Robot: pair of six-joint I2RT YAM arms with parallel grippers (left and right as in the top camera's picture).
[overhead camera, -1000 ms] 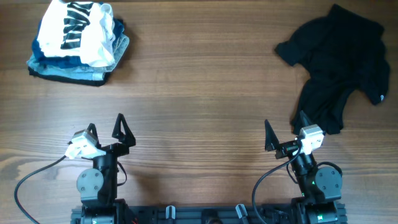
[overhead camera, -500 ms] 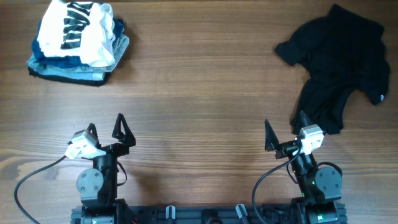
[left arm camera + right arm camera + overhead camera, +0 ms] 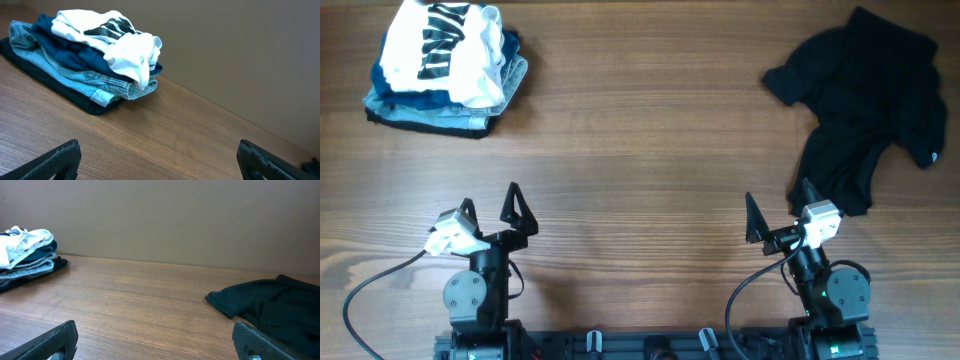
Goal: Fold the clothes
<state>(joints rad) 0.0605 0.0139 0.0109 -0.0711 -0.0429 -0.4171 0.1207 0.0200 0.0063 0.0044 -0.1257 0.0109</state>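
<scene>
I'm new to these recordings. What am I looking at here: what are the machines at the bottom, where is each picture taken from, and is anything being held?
Two small robot arms sit at the near edge of a wooden table. The wide picture looks straight down from a camera fixed above it. The other two pictures come from a camera on each arm's wrist, looking forward low over the table. The dark shapes in their bottom corners are that arm's own fingers.

The left gripper and the right gripper are both open and hold nothing.

A stack of folded clothes, with a white garment on top, lies at the far left of the table. A crumpled black shirt lies at the far right, not yet folded.
</scene>
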